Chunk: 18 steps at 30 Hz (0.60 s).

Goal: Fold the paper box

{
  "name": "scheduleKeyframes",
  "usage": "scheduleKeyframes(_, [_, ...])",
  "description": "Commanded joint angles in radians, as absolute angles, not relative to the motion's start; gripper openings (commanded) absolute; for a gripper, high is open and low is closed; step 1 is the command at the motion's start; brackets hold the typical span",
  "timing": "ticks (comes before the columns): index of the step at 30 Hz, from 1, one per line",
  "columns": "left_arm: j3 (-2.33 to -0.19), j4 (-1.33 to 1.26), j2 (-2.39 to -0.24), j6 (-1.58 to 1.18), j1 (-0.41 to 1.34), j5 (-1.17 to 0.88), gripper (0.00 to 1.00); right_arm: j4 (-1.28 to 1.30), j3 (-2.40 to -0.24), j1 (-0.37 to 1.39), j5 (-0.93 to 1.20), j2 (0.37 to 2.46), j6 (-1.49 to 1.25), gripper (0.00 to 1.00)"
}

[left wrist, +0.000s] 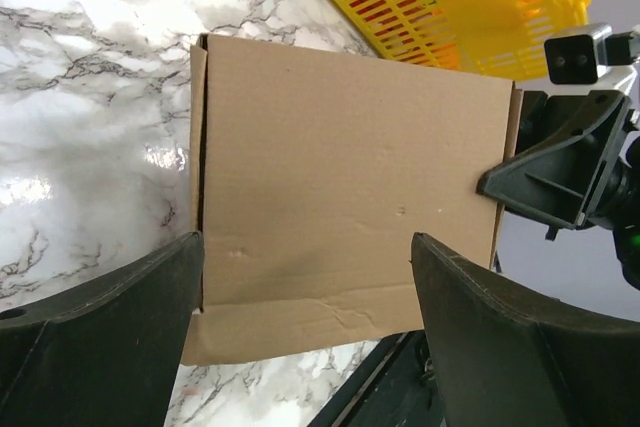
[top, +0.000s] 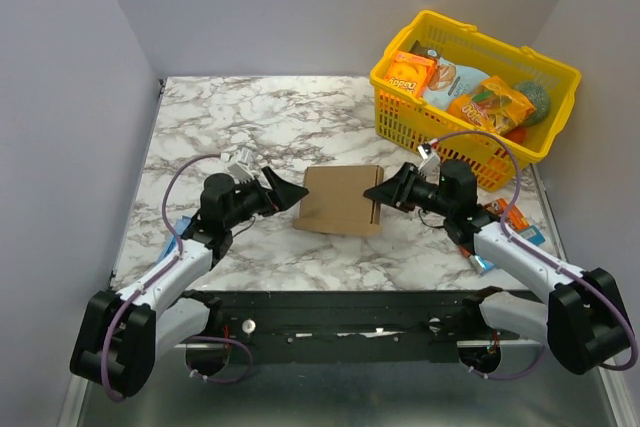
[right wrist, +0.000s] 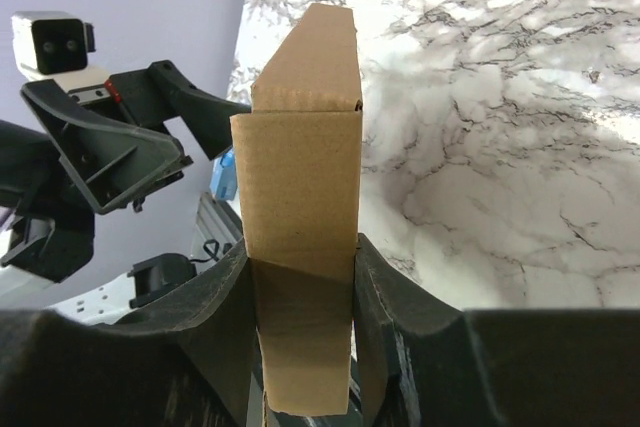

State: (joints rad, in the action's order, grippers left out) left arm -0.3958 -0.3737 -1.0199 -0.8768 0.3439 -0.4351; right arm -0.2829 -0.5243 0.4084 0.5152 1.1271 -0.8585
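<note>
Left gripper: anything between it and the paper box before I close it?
Nothing visible. The left gripper stands open, facing the near edge of the paper box directly. The right gripper is clamped on the opposite edge, out of the way.

Enclosure: 3 plain walls, pale grey-lilac, matte finish. Back wall point(top: 320, 7) flat, uniform colour. Left wall point(top: 60, 147) and right wall point(top: 615, 27) run toward it, corner seams straight.

Work surface: 1 table point(top: 290, 112), top in white marble pattern w/ grey-black veining; far edge sits against back wall. Near edge: black rail point(top: 340, 312) across table front, dull grey metal sheet point(top: 350, 397) below it.

Light: even, diffuse, source out of view. Shadows soft, short. Tabletop glossy: bright glare patch point(left wrist: 165, 157) shows in left wrist view. Floor hidden from all 3 views.
</note>
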Motion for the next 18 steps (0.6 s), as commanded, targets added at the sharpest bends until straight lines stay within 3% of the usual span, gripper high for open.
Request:
scheduleKeyframes(1, [-0.393, -0.471, -1.031, -0.905, 0.295, -0.574, 0.93, -0.264, -0.577, 0.379, 0.606, 1.082, -0.885, 0.31])
scheduleKeyframes(9, [-0.4, -0.469, -0.994, -0.93, 0.247, -0.643, 0.94, -0.249, -0.64, 0.351, 0.725, 1.06, -0.919, 0.3])
scheduleKeyframes(18, [-0.403, -0.646, -1.029, -1.032, 0.239, -0.781, 0.94, -0.256, -0.681, 0.348, 0.837, 1.092, -0.917, 0.28])
